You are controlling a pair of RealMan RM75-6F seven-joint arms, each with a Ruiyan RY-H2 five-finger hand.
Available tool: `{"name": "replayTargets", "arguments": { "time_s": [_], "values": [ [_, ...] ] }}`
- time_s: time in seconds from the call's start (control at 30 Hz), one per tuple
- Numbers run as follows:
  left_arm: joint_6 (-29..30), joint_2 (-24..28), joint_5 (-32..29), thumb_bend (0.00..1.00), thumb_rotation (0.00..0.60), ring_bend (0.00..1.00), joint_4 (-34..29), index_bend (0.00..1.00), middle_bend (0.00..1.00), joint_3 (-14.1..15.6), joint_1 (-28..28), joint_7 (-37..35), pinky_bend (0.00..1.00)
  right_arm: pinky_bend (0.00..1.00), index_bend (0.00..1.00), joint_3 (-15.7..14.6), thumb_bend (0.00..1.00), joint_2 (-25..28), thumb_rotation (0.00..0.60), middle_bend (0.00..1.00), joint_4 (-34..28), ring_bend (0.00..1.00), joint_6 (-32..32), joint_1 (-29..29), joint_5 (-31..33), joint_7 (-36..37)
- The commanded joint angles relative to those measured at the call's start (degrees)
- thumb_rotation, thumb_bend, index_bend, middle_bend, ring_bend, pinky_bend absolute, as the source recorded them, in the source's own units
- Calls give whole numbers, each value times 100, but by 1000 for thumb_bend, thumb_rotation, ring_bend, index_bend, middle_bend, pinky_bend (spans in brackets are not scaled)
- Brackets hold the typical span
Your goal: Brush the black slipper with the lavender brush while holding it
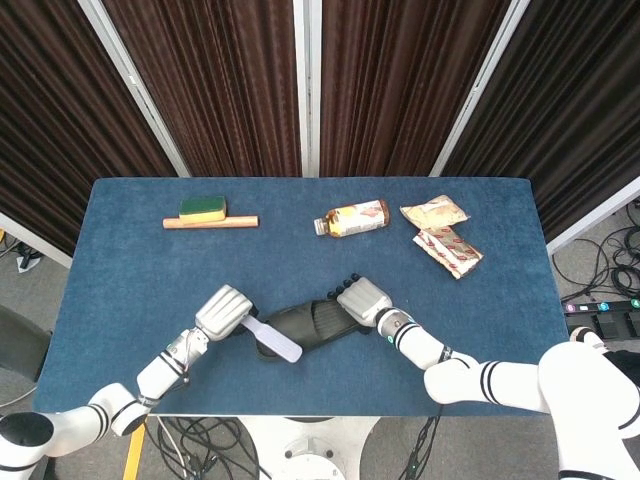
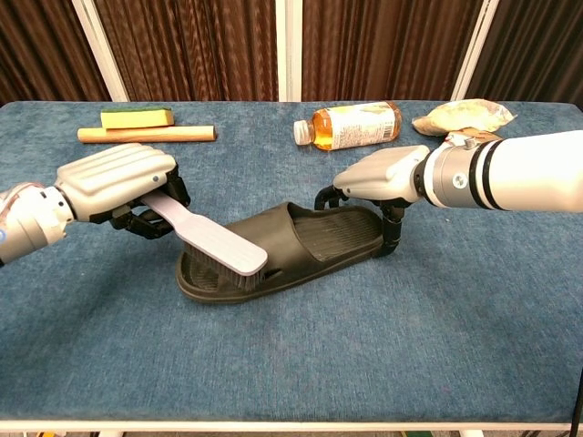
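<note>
The black slipper [image 2: 301, 244] [image 1: 300, 322] lies on the blue table, toe toward the left. My left hand [image 2: 117, 182] [image 1: 222, 313] grips the handle of the lavender brush [image 2: 214, 244] [image 1: 274, 339], whose bristles press on the slipper's toe end. At the heel end my right hand [image 2: 381, 179] [image 1: 361, 301] sits over the slipper, fingers curled down along both of its edges, holding it.
At the back lie a green-and-yellow sponge [image 1: 203, 208], a wooden stick [image 1: 210, 222], a bottle on its side [image 1: 352, 218] and two snack packets [image 1: 444, 236]. The table's front edge [image 2: 291, 424] runs close below the slipper.
</note>
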Motion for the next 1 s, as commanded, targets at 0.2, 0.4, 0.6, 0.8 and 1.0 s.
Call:
{"name": "replayTargets", "arguments": {
  "time_s": [0.2,0.4,0.6,0.8,1.0],
  "values": [
    [-363,-362,-343,679,600,1000,569,1000,1000,-255,-152,117,1000,185,419,-128,315,25,600,378,-102,185,11,125,41,-46],
    [-637,-518,-897,679,600,1000,808,1000,1000,-664,-178,156,1000,196,419,-172,317,29,600,382,-171,193,83,204,135,-57],
    [-732,-292,-1348,680,600,1000,460,1000,1000,-929,9,-247,1000,203,419,-191,317,10,600,380,-163,194,127,247,200,-11],
    [-23,185,-832,681,600,1000,-540,1000,1000,-506,366,-231,1000,206,417,-207,317,0,600,379,-135,194,131,282,220,49],
    [-230,1,-801,680,600,1000,-806,1000,1000,-432,255,452,1000,210,415,-260,317,-14,600,380,-140,204,156,301,238,57]
  ]
}}
